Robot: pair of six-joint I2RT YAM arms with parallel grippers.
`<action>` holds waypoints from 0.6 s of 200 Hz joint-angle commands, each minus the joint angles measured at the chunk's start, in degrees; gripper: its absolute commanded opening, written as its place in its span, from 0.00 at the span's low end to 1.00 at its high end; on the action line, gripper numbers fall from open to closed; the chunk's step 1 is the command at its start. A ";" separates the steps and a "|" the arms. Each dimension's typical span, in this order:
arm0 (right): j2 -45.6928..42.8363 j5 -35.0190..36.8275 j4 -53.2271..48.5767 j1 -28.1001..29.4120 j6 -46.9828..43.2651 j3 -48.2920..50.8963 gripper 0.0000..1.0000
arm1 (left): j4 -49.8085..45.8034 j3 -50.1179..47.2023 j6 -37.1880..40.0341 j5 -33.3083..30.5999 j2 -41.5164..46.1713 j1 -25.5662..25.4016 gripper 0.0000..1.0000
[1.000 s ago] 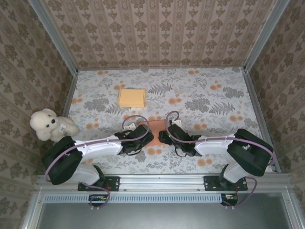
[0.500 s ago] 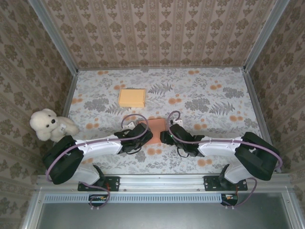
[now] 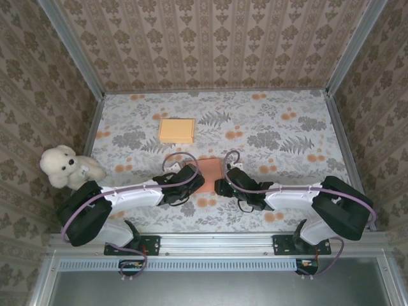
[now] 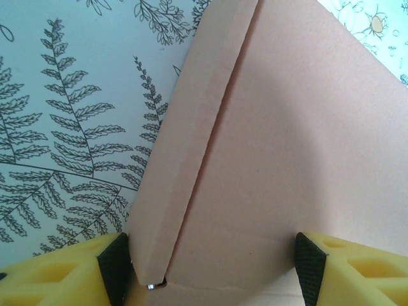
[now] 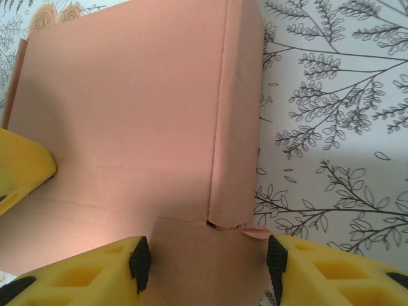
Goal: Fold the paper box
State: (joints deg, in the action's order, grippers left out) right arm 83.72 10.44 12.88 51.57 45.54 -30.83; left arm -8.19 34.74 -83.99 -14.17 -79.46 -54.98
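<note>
— The salmon paper box (image 3: 209,169) is lying on the fern-print tablecloth (image 3: 287,131), front and centre, sitting right between the two wrists.

— It's looking like smooth, matte cardboard, and a long narrow flap (image 4: 185,146) is running along its left edge, sharply creased.

— The left gripper (image 4: 210,274) is straddling that corner with its jaws spread wide. One black pad (image 4: 116,271) is touching the flap's outer face, the other is hovering over the flat panel. It's released, not clamping.

— The right gripper (image 5: 208,264) is mirroring it, with its yellow lattice fingers (image 5: 76,274) parted. The box's narrow side strip (image 5: 236,108) is running up between them, and nothing is being pinched.

— Further out, a flat yellow box (image 3: 176,131) is sitting toward the back, and a fluffy white teddy bear (image 3: 64,167) is sitting by the left wall.
</note>
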 commanded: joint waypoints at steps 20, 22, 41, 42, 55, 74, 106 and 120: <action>0.53 -1.97 1.30 1.32 0.98 0.86 0.52 | -9.05 0.27 0.45 -1.68 -1.68 0.53 0.71; 0.44 -1.88 1.21 1.38 0.96 0.88 0.52 | -9.22 0.25 0.52 -1.76 -1.65 0.63 0.71; -0.25 -1.21 0.14 1.65 0.86 0.90 0.50 | -9.96 0.34 0.75 -2.09 -1.66 0.75 0.71; -0.28 -1.17 0.05 1.67 0.86 0.92 0.50 | -9.94 0.38 0.75 -2.13 -1.66 0.75 0.71; -0.71 -0.73 -0.39 1.69 0.78 1.11 0.49 | -10.00 0.39 0.86 -2.04 -1.70 0.74 0.71; -1.60 -0.51 -0.47 1.75 0.91 1.49 0.45 | -10.24 0.47 1.01 -2.07 -1.91 0.72 0.71; -3.01 -0.68 -1.24 1.72 0.91 1.65 0.41 | -11.16 1.28 1.72 -2.09 -2.75 0.80 0.71; -3.47 -0.72 -1.53 1.77 1.03 1.66 0.40 | -12.17 2.22 2.53 -2.02 -3.28 0.79 0.73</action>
State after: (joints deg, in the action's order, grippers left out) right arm 81.97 9.89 13.52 52.80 46.35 -29.95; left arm -11.79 36.60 -83.48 -14.83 -80.16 -54.98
